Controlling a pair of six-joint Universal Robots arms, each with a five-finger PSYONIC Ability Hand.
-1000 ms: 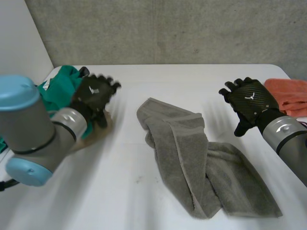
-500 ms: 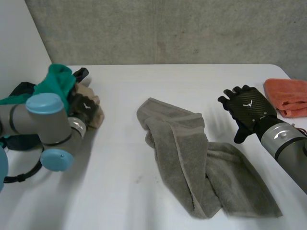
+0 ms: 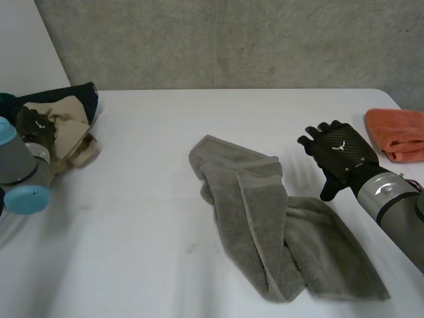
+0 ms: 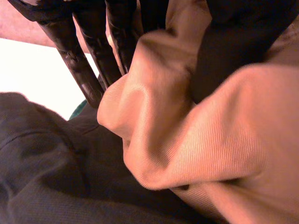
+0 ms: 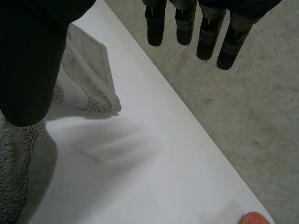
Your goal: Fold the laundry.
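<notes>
Left hand (image 3: 32, 127) pinches a bunch of tan cloth (image 3: 71, 132) between fingers and thumb, on the pile at the table (image 3: 132, 232) edge, with a dark garment (image 3: 63, 96) beside it. Right hand (image 3: 339, 154) is spread and empty, hovering just beside the grey towel (image 3: 265, 225), which lies crumpled mid-table. Orange cloth (image 3: 397, 132) is folded. Nothing else looks folded yet.

A white table (image 3: 146, 199) stands against a grey concrete wall (image 3: 232, 40), a white wall (image 3: 26, 46) alongside.
</notes>
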